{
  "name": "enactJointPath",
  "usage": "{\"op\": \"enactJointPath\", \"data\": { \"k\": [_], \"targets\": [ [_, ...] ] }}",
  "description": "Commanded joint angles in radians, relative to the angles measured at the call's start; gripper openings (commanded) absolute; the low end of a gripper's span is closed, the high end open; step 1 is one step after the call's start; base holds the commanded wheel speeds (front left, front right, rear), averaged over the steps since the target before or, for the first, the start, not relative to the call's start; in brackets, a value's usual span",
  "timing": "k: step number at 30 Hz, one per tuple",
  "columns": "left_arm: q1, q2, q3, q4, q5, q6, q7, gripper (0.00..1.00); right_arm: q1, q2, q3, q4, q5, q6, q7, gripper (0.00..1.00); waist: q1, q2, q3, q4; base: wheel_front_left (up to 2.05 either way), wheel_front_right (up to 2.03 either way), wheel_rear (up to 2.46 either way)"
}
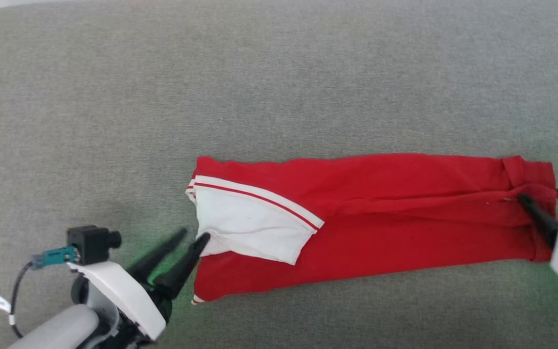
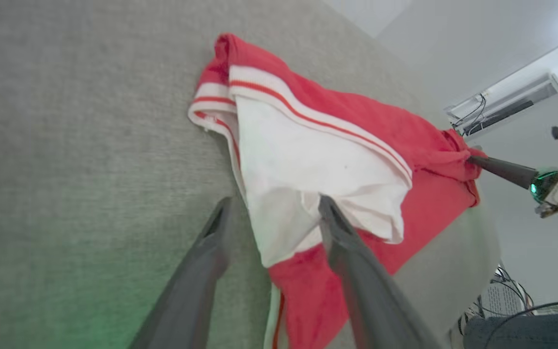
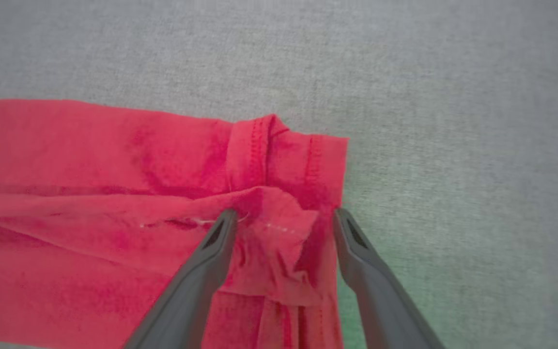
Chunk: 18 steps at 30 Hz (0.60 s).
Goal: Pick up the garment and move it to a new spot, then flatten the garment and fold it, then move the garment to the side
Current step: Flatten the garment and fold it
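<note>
The left gripper (image 1: 193,234) stood unclenched at the garment (image 1: 405,208), beside its white sleeve; the right gripper (image 1: 541,194), fingers apart, straddled the opposite hem.

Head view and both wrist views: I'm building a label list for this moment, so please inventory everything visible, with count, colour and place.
garment: one, bright red with a white sleeve end edged in red-and-white stripes, lying as a long folded band across the cover.
cover: one, grey woven, under everything.
cables: several, dark, beyond the cover's edge in the left wrist view.
left gripper: one, dark fingers, open, at the garment's sleeve end, one finger over the white fabric, the other over the cover.
right gripper: one, dark fingers, open, straddling the bunched red hem at the garment's other end.
wrist camera: one, black with a teal plug, on the left wrist.
</note>
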Motion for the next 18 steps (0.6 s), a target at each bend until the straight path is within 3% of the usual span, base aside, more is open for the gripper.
{"op": "enactJointPath", "data": {
  "k": [1, 7, 18],
  "targets": [
    [0.008, -0.005, 0.025, 0.003, 0.026, 0.001, -0.006, 1.0, 0.011, -0.003, -0.013, -0.002, 0.006, -0.001, 0.005, 1.0, 0.0, -0.0001, -0.006, 0.01, 0.0, 0.0, 0.0],
    [0.131, -0.126, 0.283, 0.017, 0.177, 0.001, -0.006, 1.0, 0.031, 0.008, -0.108, 0.055, 0.017, -0.001, 0.051, 1.0, 0.0, -0.0001, -0.024, 0.055, 0.0, 0.0, 0.0],
    [0.294, -0.38, 0.645, 0.052, 0.686, -0.001, -0.006, 1.0, 0.03, 0.028, -0.081, 0.202, 0.049, -0.001, 0.131, 1.0, 0.0, -0.0001, -0.047, 0.121, 0.0, 0.0, 0.0]
  ]
}}
